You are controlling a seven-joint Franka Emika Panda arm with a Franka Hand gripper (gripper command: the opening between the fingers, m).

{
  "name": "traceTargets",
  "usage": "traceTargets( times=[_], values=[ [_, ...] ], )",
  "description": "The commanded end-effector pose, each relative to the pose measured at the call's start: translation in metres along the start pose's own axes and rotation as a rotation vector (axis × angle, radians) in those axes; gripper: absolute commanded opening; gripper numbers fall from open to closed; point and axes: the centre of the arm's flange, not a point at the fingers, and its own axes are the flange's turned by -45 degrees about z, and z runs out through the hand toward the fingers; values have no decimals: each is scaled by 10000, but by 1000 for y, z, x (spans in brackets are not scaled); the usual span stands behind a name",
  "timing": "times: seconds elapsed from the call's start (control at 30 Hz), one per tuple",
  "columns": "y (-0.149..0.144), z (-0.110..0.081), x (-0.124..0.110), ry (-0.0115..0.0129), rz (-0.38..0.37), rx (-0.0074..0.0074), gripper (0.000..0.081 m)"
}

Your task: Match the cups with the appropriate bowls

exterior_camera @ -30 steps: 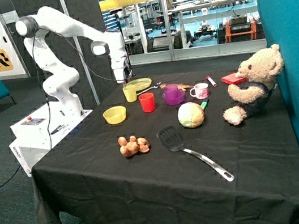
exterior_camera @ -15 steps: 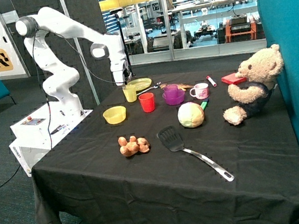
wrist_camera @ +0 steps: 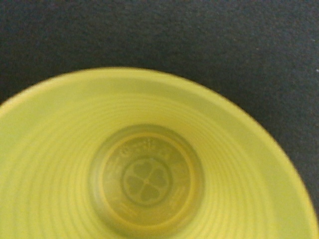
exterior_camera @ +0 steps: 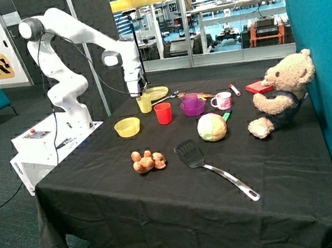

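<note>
The yellow cup (exterior_camera: 144, 104) stands upright on the black cloth next to the red cup (exterior_camera: 163, 113). My gripper (exterior_camera: 140, 94) is right over the yellow cup's rim, at its mouth. The wrist view looks straight down into the yellow cup (wrist_camera: 144, 169), which fills most of that view. The yellow bowl (exterior_camera: 128, 127) sits empty nearer the table's front, apart from the cup. The purple cup (exterior_camera: 190, 98) stands in the purple bowl (exterior_camera: 193, 109) beyond the red cup.
A yellow-green plate (exterior_camera: 156, 92) lies just behind the yellow cup. A white-and-pink mug (exterior_camera: 221, 100), a cabbage-like ball (exterior_camera: 212, 127), a teddy bear (exterior_camera: 281, 93), a black spatula (exterior_camera: 215, 168) and a heap of small potatoes (exterior_camera: 147, 161) are on the cloth.
The gripper has come down from just above the yellow cup to its rim. Nothing else has moved.
</note>
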Motion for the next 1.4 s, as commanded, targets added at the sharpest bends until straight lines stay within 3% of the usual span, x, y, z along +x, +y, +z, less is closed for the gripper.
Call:
traceTargets(
  times=[0.0, 0.47, 1.37],
  values=[
    [-7, 3, 5, -3, -66, 4, 479],
    [-5, 18, 5, -3, -30, 4, 476],
    [-2, 27, 12, -3, 141, 4, 431]
  ],
)
